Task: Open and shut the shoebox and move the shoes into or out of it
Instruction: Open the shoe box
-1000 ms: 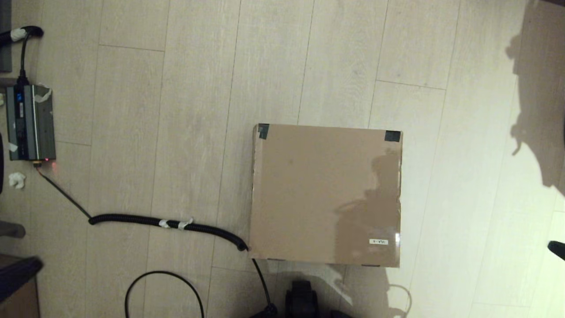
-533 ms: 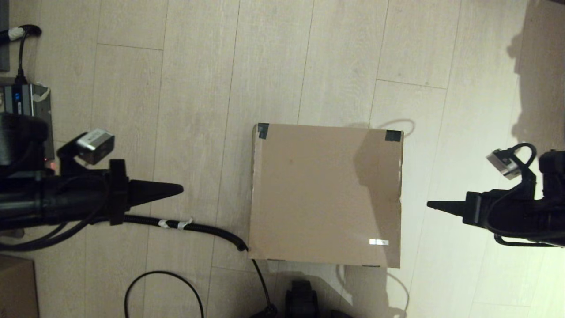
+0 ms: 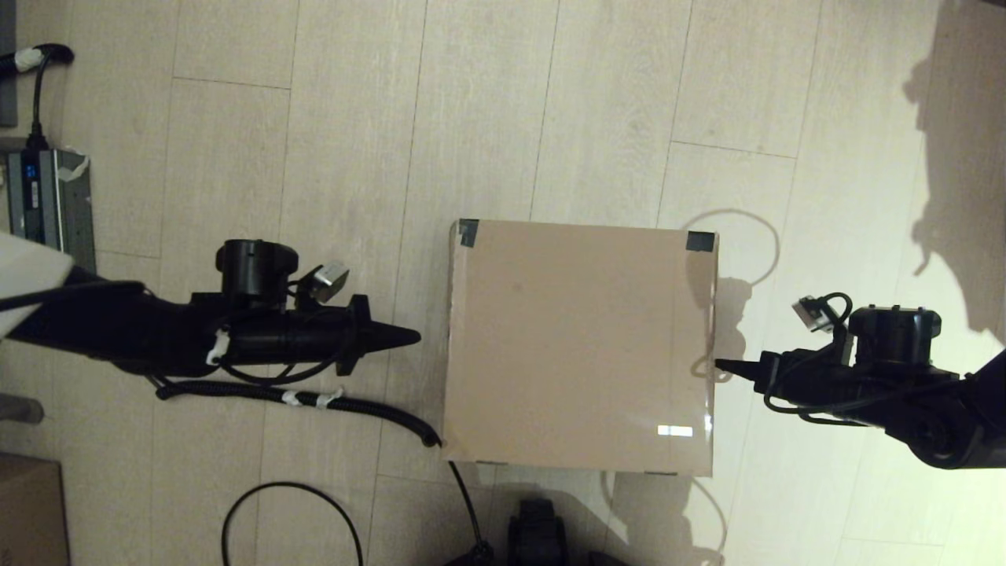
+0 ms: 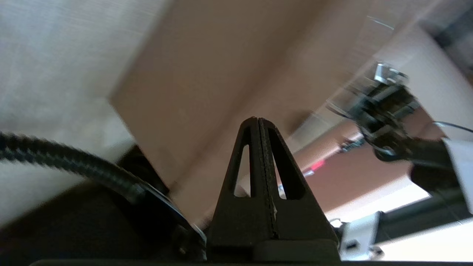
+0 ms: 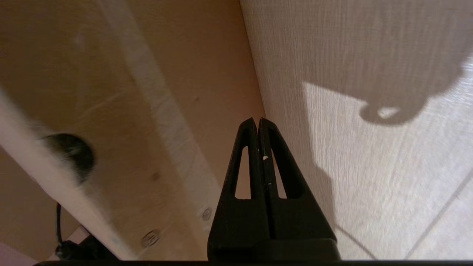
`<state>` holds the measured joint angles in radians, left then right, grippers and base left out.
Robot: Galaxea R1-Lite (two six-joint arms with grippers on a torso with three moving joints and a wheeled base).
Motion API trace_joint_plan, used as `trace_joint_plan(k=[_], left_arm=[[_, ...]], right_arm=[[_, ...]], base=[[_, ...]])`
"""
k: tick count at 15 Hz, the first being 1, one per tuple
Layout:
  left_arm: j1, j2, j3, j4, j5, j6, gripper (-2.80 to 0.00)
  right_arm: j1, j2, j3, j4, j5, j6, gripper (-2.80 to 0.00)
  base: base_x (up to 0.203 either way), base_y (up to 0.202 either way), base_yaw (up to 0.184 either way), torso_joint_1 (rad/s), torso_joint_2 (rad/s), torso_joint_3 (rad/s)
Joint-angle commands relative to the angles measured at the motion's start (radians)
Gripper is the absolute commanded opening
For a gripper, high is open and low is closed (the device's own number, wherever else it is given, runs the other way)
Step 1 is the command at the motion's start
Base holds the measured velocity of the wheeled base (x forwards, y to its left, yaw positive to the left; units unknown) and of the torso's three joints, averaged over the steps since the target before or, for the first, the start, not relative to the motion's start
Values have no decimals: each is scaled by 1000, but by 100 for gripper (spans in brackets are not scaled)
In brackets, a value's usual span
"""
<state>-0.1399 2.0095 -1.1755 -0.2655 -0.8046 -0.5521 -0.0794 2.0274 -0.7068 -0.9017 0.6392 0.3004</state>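
The brown cardboard shoebox (image 3: 580, 346) sits shut on the floor, with black tape on its two far lid corners and a small white label near its front right corner. My left gripper (image 3: 415, 338) is shut and points at the box's left side with a small gap between them; the box (image 4: 192, 77) crosses the middle of the left wrist view. My right gripper (image 3: 719, 364) is shut with its tip at the box's right edge; the box's side (image 5: 207, 85) lies just beyond its tip (image 5: 257, 120). The shoes are out of view.
A black corrugated cable (image 3: 346, 405) runs along the floor to the box's front left corner, with a thinner looped cable (image 3: 291, 503) nearer me. A grey power unit (image 3: 47, 208) lies far left. A smaller brown box (image 3: 27, 511) shows at the lower left corner.
Both arms came into view from the sides and closed in toward the shoebox: the left gripper moved right, the right gripper moved left to the box's right edge. The box has not moved.
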Motion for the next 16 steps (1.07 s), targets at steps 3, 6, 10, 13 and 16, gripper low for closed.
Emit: trace_joint_plan(k=[3,6,10,13,16], left_arm=[[-10,55,-39,-1,7,-3,-280],[-14,82,-55,-1,8,3,-280],[-71,119,-92,-1,8,4,-280],[-131,116,-96,-1,10,3,-280],[-142,80,-95,0,25,1,-280]], right_arm=[[22,34,10,-14,13,4,-280],[63,31,21,-13,17,33,-280],[77,-3,26,-14,35,106,-280],[76,-77,23,-14,87,184,-280],[75,-167,28,-3,98,241,-280]], base=[[0,0,0,0,0,0],[0,0,0,0,0,0],[0,0,0,0,0,0],[0,0,0,0,0,0],[0,0,0,0,0,0]])
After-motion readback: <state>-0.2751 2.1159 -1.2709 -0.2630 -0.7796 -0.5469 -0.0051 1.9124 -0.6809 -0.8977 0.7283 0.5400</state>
